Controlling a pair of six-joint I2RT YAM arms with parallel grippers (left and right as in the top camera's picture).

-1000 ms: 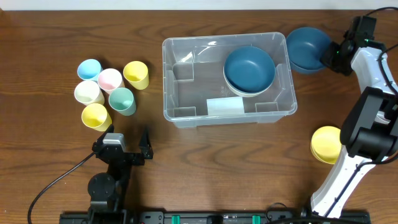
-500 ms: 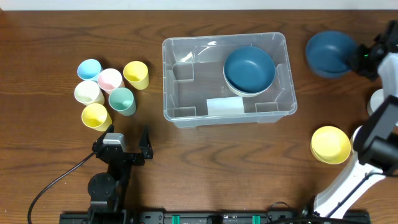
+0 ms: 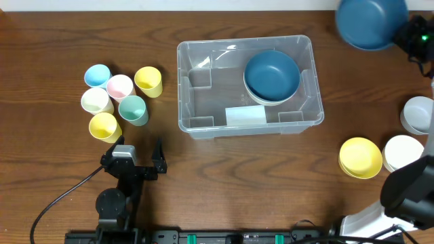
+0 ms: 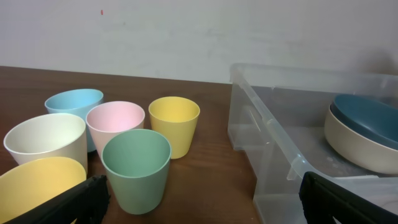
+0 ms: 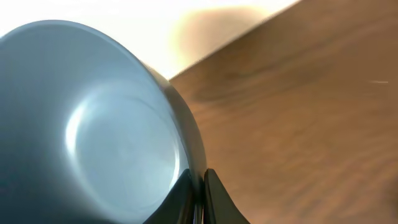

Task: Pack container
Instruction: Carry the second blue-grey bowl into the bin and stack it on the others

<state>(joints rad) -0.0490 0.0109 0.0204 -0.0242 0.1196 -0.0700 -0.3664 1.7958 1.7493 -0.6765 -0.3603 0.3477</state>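
Observation:
The clear plastic container (image 3: 203, 118) stands mid-table and holds a blue bowl (image 3: 272, 74) nested in a white bowl at its right end; it also shows in the left wrist view (image 4: 273, 134). My right gripper (image 3: 405, 35) is shut on the rim of another blue bowl (image 3: 369, 22), lifted at the far right corner; the right wrist view shows its fingers (image 5: 198, 186) pinching the rim of that bowl (image 5: 93, 124). My left gripper (image 3: 139, 152) is open and empty near the front edge, below several cups.
Several cups stand left of the container: blue (image 3: 97, 74), pink (image 3: 120, 86), yellow (image 3: 148, 80), white (image 3: 96, 101), green (image 3: 133, 109), yellow (image 3: 104, 126). At the right stand a yellow bowl (image 3: 360, 157), a white bowl (image 3: 401, 152) and a grey-white bowl (image 3: 417, 113).
My right gripper has lifted the blue bowl and carried it up and to the far right corner, uncovering the white bowls at the right edge. The left arm has not moved.

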